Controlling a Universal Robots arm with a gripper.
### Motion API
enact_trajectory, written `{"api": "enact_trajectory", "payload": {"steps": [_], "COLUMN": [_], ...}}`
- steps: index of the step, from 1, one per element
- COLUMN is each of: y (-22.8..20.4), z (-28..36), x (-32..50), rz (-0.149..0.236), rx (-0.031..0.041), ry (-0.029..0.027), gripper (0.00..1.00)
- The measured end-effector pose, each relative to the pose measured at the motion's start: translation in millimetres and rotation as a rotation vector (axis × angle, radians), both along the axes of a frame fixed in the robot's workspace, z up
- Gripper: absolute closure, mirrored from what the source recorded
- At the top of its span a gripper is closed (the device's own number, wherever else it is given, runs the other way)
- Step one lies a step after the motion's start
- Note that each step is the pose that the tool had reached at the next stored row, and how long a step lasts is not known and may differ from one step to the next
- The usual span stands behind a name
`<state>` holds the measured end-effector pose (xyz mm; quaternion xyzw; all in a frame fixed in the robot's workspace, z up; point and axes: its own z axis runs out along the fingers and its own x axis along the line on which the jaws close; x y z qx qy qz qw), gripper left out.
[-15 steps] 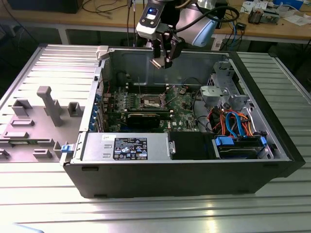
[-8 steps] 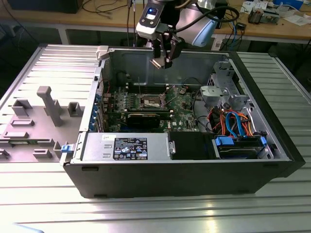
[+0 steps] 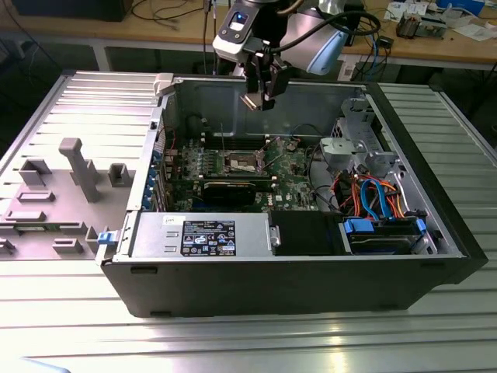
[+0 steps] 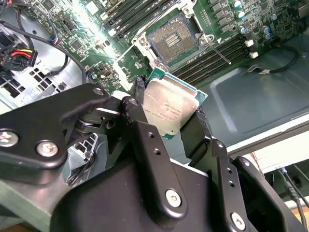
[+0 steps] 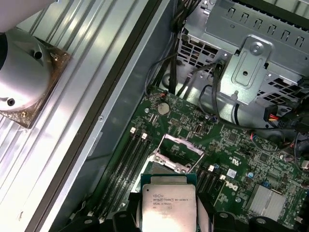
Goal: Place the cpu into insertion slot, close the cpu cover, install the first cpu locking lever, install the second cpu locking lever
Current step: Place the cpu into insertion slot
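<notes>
My gripper [image 3: 261, 95] hangs above the open computer case, shut on the cpu [image 4: 169, 107], a flat square chip with a silver-grey top and green edge. Both wrist views show the black fingers [image 4: 141, 96] clamping two opposite edges of the cpu [image 5: 166, 202]. Below it on the green motherboard [image 3: 291, 167] lies the insertion slot [image 4: 175, 41], uncovered, its dark contact field showing inside a silver rim. In the first wrist view a thin silver frame, the cpu cover [image 5: 181, 145], stands swung open at the insertion slot [image 5: 174, 162]. A thin metal locking lever [image 4: 223, 52] sticks out beside the slot.
The case [image 3: 311, 272] holds a power supply [image 3: 202, 235] at the front, drive cages [image 3: 353, 136] and bundled cables [image 3: 369, 194] at the exterior view's right. Memory slots [image 4: 212, 58] flank the socket. A grey fixture plate [image 3: 62, 186] lies at the exterior view's left.
</notes>
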<state>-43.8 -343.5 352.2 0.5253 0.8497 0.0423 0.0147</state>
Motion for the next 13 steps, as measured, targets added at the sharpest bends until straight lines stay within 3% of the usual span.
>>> {"api": "enact_trajectory", "payload": {"steps": [13], "y": [0.0], "z": [0.0], "x": [0.0], "rz": [-0.006], "rx": [0.0000], "ry": [0.0000], "gripper": [0.45]}}
